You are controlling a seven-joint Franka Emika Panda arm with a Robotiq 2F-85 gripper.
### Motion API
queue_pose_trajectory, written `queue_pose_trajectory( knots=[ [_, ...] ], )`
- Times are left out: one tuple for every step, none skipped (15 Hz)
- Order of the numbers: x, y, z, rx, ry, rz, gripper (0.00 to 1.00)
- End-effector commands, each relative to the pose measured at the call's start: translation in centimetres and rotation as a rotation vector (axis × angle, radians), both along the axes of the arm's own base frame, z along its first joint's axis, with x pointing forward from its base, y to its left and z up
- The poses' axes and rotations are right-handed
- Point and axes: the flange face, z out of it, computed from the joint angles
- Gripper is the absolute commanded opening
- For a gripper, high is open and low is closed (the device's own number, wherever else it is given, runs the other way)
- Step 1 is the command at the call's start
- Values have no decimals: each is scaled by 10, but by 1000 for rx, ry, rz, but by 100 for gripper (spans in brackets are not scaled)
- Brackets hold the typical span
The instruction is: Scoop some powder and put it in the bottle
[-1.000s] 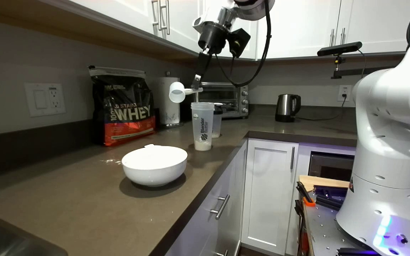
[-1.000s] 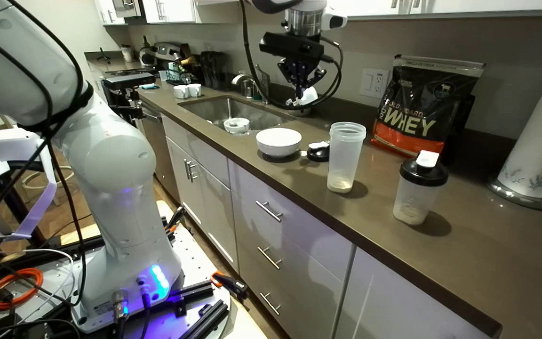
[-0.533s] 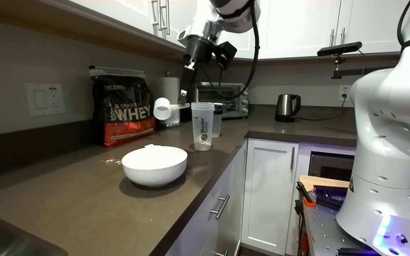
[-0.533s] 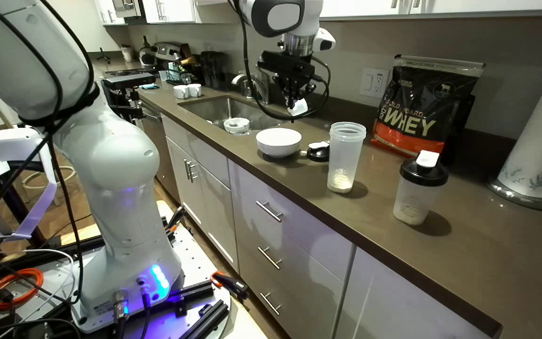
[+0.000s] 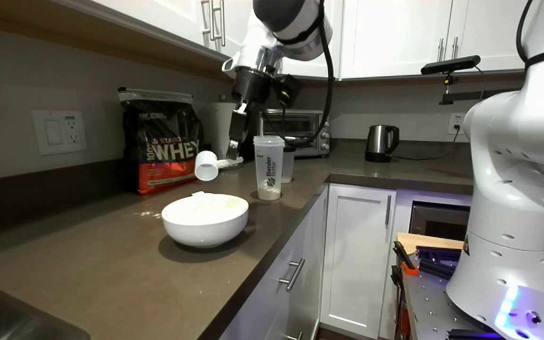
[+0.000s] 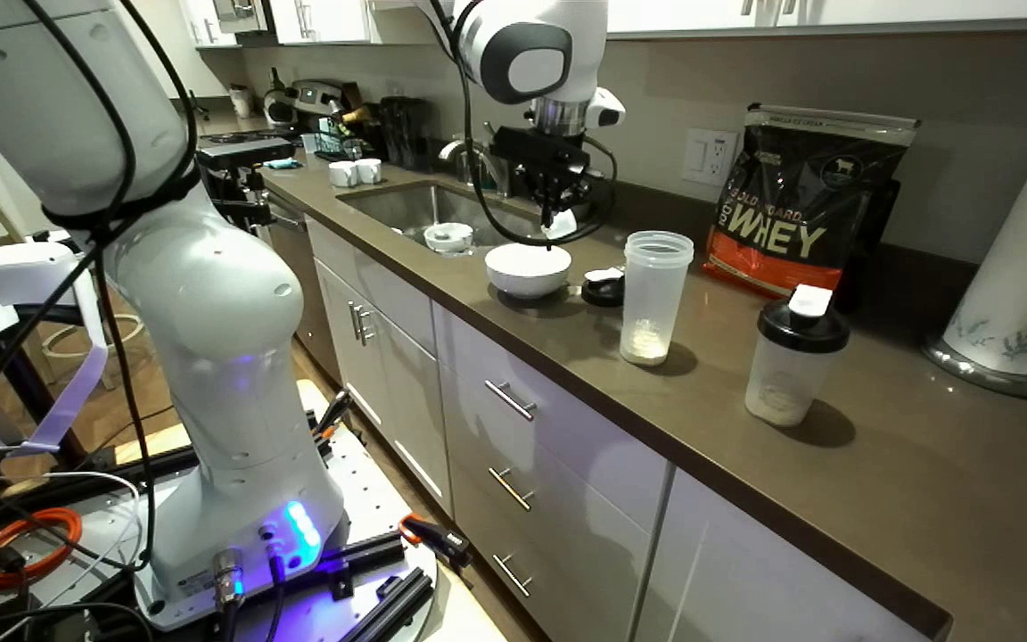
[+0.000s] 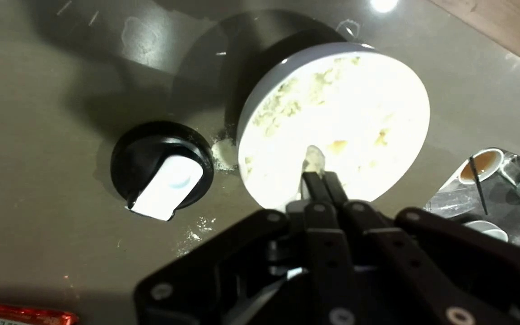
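My gripper (image 5: 233,150) is shut on the handle of a white scoop (image 5: 206,166), which hangs tilted above and behind the white bowl. In an exterior view the gripper (image 6: 558,198) and scoop (image 6: 560,224) are just above the bowl (image 6: 528,272). In the wrist view the jaws (image 7: 324,178) pinch the powder-dusted handle (image 7: 314,159); the scoop's cup is mostly hidden. The pale powder (image 7: 327,117) fills the bowl, overexposed, with rough yellowish patches. The open clear bottle (image 5: 268,163) stands upright beyond the bowl, with some powder (image 6: 644,342) at its bottom.
A black lid (image 7: 140,158) lies beside the bowl near spilled powder. A black-lidded shaker (image 6: 794,361), the WHEY bag (image 6: 812,205) and a paper towel roll (image 6: 1013,267) stand on the counter. A sink (image 6: 451,214) lies behind the bowl. Wall cabinets hang above.
My gripper has come down with the scoop, away from above the bottle and toward the bowl. The powder in the bottle looks higher and brighter than one second ago. Bowl and bottle have not moved.
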Motion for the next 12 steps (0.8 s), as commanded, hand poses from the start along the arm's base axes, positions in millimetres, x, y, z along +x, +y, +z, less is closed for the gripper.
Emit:
queue_pose_trajectory(
  knots=[
    [9,11,-17,-7,-15,21,2],
    [10,14,-21,-15,-11,25,2],
    [11,17,-26,-19,-5,31,2],
    [11,20,-30,-23,4,39,2],
    [11,23,-33,-28,11,45,2],
    [11,26,-37,-31,19,50,2],
    [11,28,-40,-33,26,55,3],
    [10,30,-44,-41,31,59,2],
    [10,32,-47,-47,38,63,2],
    [9,33,-51,-54,48,70,2],
    [8,34,-54,-62,54,75,2],
    [8,35,-56,-67,61,80,2]
  ],
)
